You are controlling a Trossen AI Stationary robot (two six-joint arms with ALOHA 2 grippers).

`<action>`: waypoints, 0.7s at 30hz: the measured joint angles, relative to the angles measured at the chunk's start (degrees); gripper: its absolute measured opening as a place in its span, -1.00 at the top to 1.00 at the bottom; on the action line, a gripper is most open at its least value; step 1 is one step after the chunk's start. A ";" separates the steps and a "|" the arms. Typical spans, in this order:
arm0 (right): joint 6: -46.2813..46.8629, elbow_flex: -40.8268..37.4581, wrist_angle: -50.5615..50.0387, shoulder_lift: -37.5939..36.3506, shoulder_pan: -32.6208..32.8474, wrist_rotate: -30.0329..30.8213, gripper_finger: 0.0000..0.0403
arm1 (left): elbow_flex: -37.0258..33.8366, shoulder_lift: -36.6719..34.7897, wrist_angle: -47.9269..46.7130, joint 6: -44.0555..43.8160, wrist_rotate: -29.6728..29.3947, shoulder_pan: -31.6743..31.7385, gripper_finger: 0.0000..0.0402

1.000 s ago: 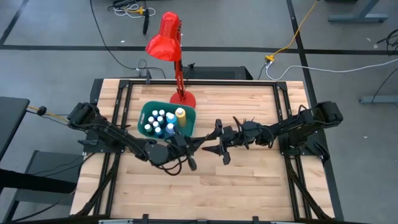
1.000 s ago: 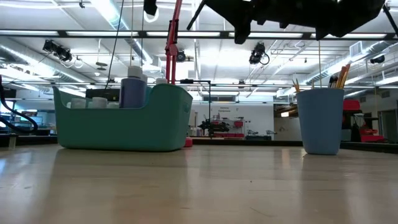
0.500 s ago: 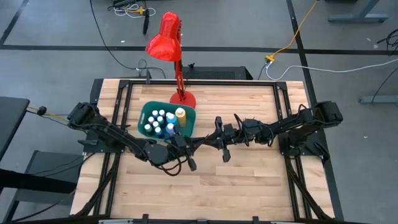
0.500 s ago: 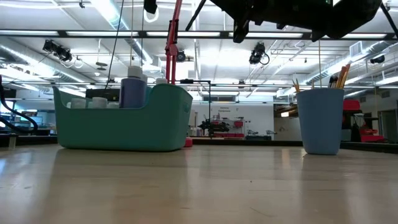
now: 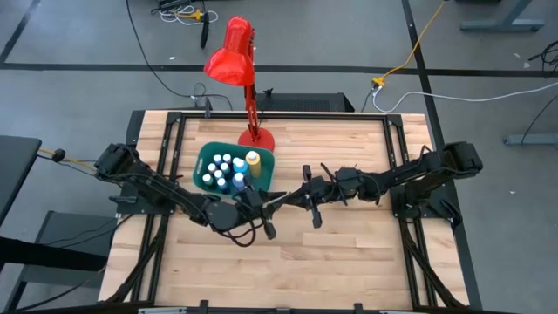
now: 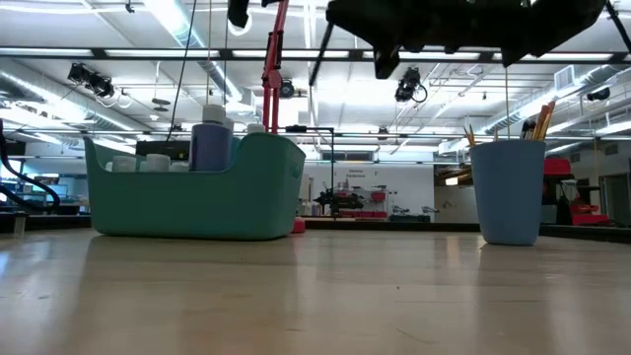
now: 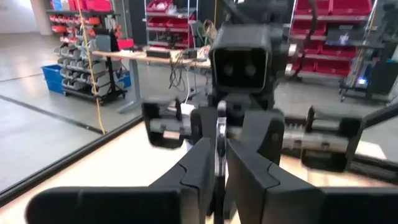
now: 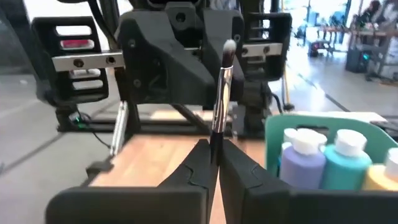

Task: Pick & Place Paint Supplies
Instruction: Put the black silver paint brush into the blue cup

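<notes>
The brush [image 5: 281, 200] was up in the air over the middle of the table [image 5: 349, 262], lying roughly level between your two grippers, just in front of the teal bin [image 5: 199, 166]. In the right wrist view its thin dark handle ran out from between the fingers into a silver ferrule and a small pale tuft of bristles [image 8: 222, 93].

Your right gripper [image 5: 296, 198] was clamped on the handle, fingers pressed together around it [image 8: 213, 149]. Your left gripper [image 5: 265, 202] faced it nose to nose at the same brush [image 7: 219, 143]. I couldn't tell whether the left one was gripping the brush or had let go.

In the bin, the small white-capped paint bottles [image 5: 223, 171] stood packed together, with the taller yellow bottle [image 5: 253, 160] at the side nearer the grippers. The low view showed the small blue cup [image 6: 508, 192] standing on the table well apart from the bin, with a few thin handles [image 6: 540, 120] poking out of its top. A red desk lamp [image 5: 234, 52] stood just behind the bin.
</notes>
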 joint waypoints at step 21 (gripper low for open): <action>1.21 -0.02 -42.59 -25.37 0.07 11.39 0.91 | 0.00 0.00 -6.38 -3.29 -0.18 -0.02 0.38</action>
